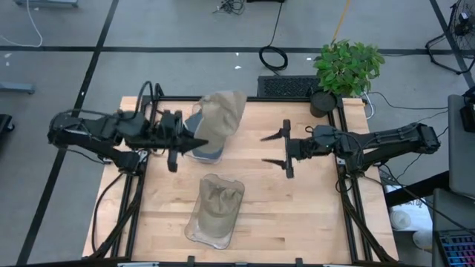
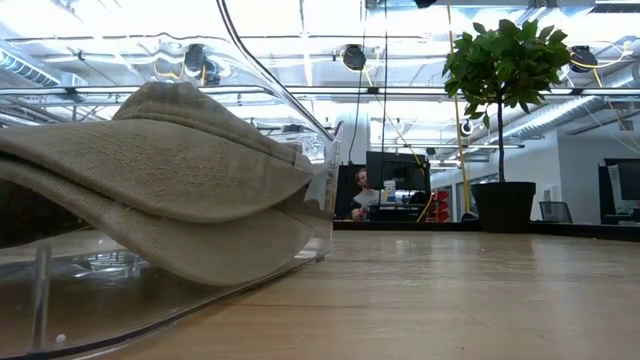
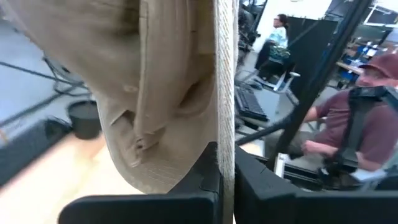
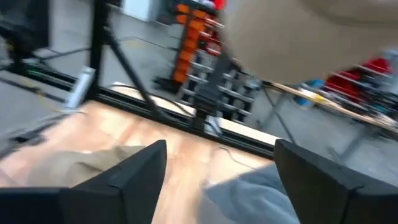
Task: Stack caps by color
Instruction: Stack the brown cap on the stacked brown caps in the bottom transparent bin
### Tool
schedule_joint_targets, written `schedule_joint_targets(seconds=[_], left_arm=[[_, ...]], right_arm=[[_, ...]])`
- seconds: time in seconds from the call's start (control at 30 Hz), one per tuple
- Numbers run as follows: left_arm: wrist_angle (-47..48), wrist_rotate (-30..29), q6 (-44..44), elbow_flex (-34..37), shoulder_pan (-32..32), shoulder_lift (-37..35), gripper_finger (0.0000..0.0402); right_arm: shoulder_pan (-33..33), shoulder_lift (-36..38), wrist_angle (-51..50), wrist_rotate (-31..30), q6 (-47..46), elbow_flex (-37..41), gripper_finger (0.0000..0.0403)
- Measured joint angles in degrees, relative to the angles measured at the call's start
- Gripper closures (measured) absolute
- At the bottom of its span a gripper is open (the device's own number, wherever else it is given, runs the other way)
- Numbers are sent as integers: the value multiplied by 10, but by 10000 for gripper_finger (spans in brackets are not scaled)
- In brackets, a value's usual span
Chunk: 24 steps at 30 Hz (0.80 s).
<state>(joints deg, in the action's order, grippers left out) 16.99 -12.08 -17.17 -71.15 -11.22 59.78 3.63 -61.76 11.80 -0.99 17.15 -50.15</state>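
Observation:
My left gripper [image 1: 190, 142] is shut on a tan cap [image 1: 221, 117], which it holds up at the table's far middle, above a clear bin [image 1: 208, 154] with blue-grey caps [image 4: 249, 194] in it. A second clear bin [image 1: 194, 226] near the front edge holds stacked tan caps [image 2: 150, 190]. My right gripper [image 1: 277, 149] stands open right of the held cap, fingers level and pointing toward it, nothing between them. In the right wrist view the tan cap [image 4: 311, 31] shows ahead of and above the fingers. My left gripper pinches a thin, stitched flat part of the tan cap [image 3: 225, 134] between its two fingers [image 3: 202, 177]; it shows edge-on and looks like the brim. The fingers come level from the table's left. The cap is lifted clear, its crown [image 3: 149, 106] bulging to one side.
A potted plant [image 1: 347, 67] stands at the table's far right corner. The wooden table top [image 1: 297, 208] shows bare at the right and front right. People [image 3: 348, 124] sit in the room beyond the table.

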Motion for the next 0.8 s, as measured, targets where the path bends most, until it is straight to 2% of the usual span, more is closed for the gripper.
schedule_joint_targets(seconds=[0.07,0.17,0.27,0.33,0.43,0.57,0.67,0.8], left_arm=[[-2,-30,-21,11,-30,3,393],[-7,-111,-37,44,-84,1,393],[-14,-187,-75,94,-126,-18,393],[-40,-213,-115,143,-144,-34,393],[-114,-214,-168,232,-157,-58,393],[-297,-169,-173,341,-193,-73,393],[-424,-162,-168,405,-241,-53,393],[-523,-169,-194,457,-312,13,393]], right_arm=[[-1,2,0,-36,1,0,114],[-1,6,4,-74,0,0,118],[0,14,4,-95,1,0,123],[-1,18,3,-97,1,0,126],[-1,21,4,-98,1,0,128],[-1,21,4,-97,0,0,128],[-1,21,4,-98,-19,0,128],[-1,21,19,-97,-29,1,128]])
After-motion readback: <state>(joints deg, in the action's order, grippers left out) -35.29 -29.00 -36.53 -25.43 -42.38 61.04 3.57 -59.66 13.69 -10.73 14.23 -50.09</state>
